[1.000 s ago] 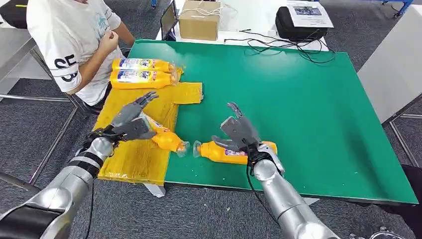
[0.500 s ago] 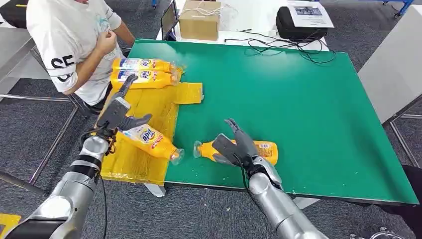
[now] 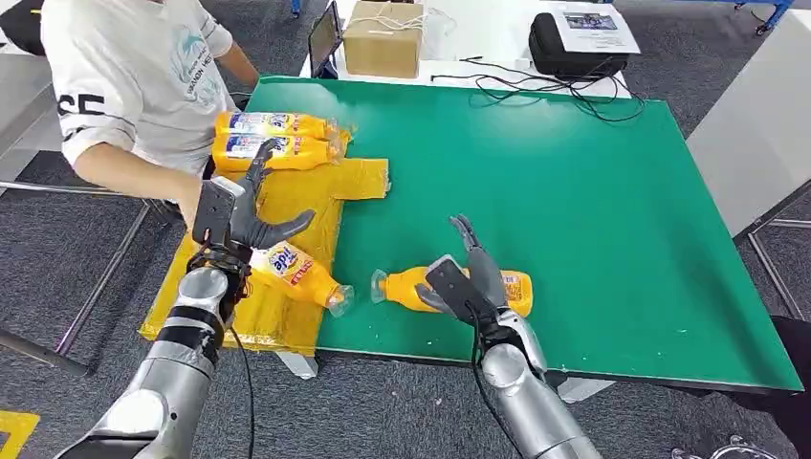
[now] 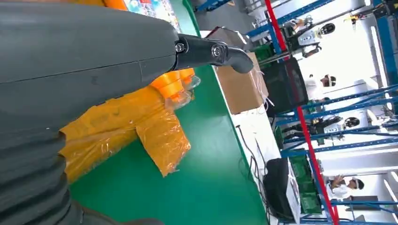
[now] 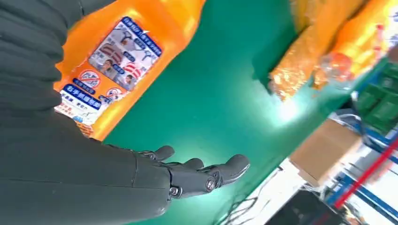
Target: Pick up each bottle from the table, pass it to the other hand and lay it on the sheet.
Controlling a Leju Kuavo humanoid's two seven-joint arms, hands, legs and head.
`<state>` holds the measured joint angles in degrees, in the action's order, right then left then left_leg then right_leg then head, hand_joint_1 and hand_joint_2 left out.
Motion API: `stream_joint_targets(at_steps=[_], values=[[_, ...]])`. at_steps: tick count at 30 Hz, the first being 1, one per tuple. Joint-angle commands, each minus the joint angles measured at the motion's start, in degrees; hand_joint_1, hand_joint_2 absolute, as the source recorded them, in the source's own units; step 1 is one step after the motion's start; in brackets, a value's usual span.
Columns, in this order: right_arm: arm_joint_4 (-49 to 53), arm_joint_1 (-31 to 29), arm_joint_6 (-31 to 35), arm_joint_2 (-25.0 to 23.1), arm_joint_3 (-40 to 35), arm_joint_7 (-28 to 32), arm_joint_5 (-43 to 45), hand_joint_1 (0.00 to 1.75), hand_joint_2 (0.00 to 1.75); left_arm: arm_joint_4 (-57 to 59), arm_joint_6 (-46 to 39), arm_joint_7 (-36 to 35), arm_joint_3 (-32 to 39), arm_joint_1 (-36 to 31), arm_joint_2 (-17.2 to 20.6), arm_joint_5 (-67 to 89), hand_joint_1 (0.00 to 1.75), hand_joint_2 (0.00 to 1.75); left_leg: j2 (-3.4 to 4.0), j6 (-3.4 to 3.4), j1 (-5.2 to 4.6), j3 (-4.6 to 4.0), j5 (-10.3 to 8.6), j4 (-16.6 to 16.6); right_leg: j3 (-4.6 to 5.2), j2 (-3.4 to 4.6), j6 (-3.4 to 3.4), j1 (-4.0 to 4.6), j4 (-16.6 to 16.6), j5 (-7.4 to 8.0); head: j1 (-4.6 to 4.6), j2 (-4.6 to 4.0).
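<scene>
An orange bottle [image 3: 295,273] lies on the yellow sheet [image 3: 287,206], its clear cap reaching over the sheet's edge onto the green table [image 3: 574,191]. My left hand [image 3: 237,212] hovers well above and behind it, fingers spread, holding nothing. A second orange bottle [image 3: 430,287] lies on the table near the front edge, also seen as the labelled bottle [image 5: 117,61]. My right hand [image 3: 467,277] is raised over its middle with fingers stretched out, the same hand [image 5: 94,178] empty. Two more bottles [image 3: 273,124] [image 3: 273,150] lie side by side at the sheet's far end.
A person [image 3: 134,76] sits at the table's far left corner, close to the sheet. A cardboard box [image 3: 383,38], a black bag [image 3: 574,43] and cables [image 3: 536,86] sit beyond the table's far edge. The green surface to the right is bare.
My left hand rose away from the bottle on the sheet. My right hand shifted a little above the bottle on the table. The person's arm came down.
</scene>
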<state>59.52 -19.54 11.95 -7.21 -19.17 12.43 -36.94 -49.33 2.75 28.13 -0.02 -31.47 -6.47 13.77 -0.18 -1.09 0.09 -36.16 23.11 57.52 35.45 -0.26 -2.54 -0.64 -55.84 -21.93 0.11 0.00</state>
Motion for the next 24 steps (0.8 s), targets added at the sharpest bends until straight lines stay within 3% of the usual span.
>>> stream_joint_targets(at_steps=[1, 7, 14, 24], values=[[-4.36, -2.26, -0.61, 0.48, 0.26, -1.27, -0.76, 0.00, 1.75, 0.56, 0.14, -0.64, -0.49, -0.72, 0.32, -0.48, 0.00, 1.75, 0.02, 0.05, 0.01, 0.29, 0.15, -0.01, -0.29, 0.02, 0.07, 0.01, 0.00, -0.15, -0.02, 0.00], [-9.08, -3.91, -2.56, 1.95, -1.50, -6.13, -5.15, 0.00, 1.75, -0.58, 0.23, -1.40, -0.39, 0.09, 0.71, -1.16, 0.00, 1.75, 0.03, 0.03, 0.00, 0.16, 0.08, -0.02, -0.16, 0.03, 0.05, 0.00, 0.02, -0.06, -0.02, 0.00], [-11.44, -4.69, -3.00, 2.49, -1.46, -6.83, -5.94, 0.00, 1.75, -0.77, 0.26, -1.53, -0.39, 0.26, 0.78, -1.18, 0.00, 1.75, 0.03, 0.03, 0.00, 0.13, 0.07, -0.02, -0.14, 0.04, 0.05, 0.00, 0.03, -0.05, -0.02, 0.00], [-18.87, -9.18, -6.45, 5.68, -5.11, -12.07, -12.99, 0.00, 1.75, 0.00, 2.36, -2.54, 0.72, 1.08, 1.11, -3.99, 0.00, 1.75, 0.10, 0.11, 0.03, 0.79, 0.43, 0.06, -0.76, 0.11, 0.17, 0.04, -0.08, -0.39, -0.02, 0.00]])
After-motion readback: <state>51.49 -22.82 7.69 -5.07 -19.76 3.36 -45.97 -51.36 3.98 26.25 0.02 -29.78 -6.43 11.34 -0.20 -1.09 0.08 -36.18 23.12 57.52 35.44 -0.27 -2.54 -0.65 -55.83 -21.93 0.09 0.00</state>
